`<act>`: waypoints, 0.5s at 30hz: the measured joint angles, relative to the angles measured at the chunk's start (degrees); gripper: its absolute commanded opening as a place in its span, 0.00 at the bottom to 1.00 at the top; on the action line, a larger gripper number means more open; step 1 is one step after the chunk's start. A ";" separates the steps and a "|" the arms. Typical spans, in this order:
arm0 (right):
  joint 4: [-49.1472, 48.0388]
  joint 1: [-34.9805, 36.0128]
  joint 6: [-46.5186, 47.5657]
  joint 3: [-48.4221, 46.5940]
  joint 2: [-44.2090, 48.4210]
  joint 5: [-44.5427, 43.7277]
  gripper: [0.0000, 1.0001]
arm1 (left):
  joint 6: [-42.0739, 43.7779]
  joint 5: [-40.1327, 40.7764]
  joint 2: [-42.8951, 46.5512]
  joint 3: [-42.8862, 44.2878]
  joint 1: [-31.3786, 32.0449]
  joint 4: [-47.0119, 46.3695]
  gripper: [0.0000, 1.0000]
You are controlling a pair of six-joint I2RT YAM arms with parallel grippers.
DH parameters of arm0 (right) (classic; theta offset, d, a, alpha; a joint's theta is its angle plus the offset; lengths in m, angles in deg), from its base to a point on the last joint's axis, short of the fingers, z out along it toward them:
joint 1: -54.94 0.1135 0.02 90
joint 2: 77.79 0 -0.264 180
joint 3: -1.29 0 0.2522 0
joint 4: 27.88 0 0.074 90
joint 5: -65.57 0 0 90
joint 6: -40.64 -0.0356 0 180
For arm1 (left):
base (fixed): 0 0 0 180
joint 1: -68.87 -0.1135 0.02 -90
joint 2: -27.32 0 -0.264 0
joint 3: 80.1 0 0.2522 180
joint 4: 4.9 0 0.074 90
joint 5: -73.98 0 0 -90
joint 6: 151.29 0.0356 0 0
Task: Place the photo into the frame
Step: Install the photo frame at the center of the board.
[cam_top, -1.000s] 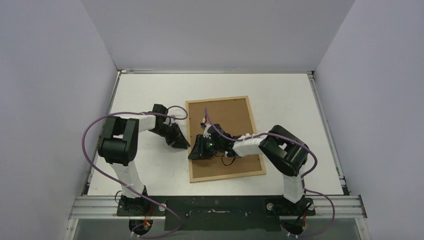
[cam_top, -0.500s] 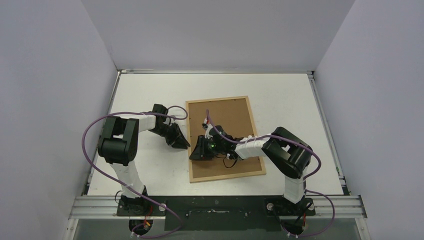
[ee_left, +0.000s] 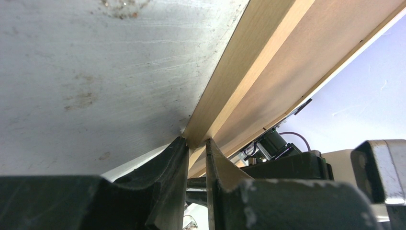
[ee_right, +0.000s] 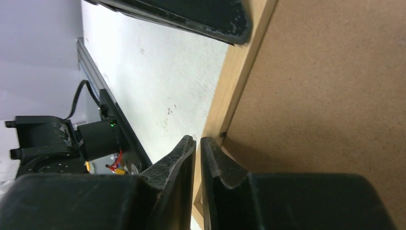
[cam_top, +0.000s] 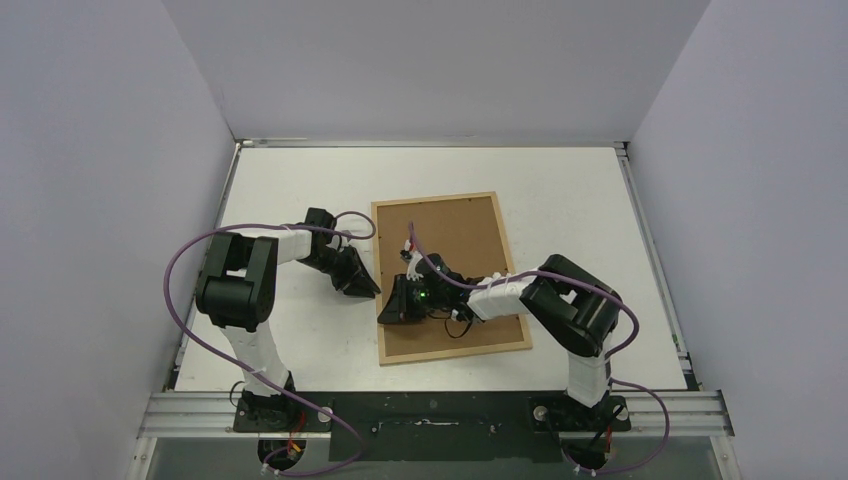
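a lab test cell: plain white walls [cam_top: 420,70] box in a white table [cam_top: 290,180] (aluminium rail [cam_top: 190,415] at front).

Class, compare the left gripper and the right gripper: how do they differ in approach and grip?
The left gripper sits over the table; the right gripper reaches across the brown back of the frame. The left gripper pinches the outer wood edge; the right gripper's jaws sit nearly shut at the rim's inner edge. Both meet the frame's left side.
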 measured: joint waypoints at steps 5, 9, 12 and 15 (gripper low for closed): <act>3.10 0.02 0.72 -1.73 -0.85 -0.04 0.14 | -0.02 -0.02 -0.09 0.04 0.00 0.04 0.17; 4.02 0.02 1.33 -2.38 -1.03 -0.26 0.14 | 0.00 -0.02 -0.17 0.24 0.00 0.31 0.17; 4.13 0.00 1.33 -2.40 -1.03 -0.31 0.14 | 0.00 -0.02 -0.22 0.26 0.00 0.35 0.17; 4.13 0.00 1.33 -2.40 -1.03 -0.28 0.14 | 0.00 -0.02 -0.22 0.31 0.00 0.37 0.17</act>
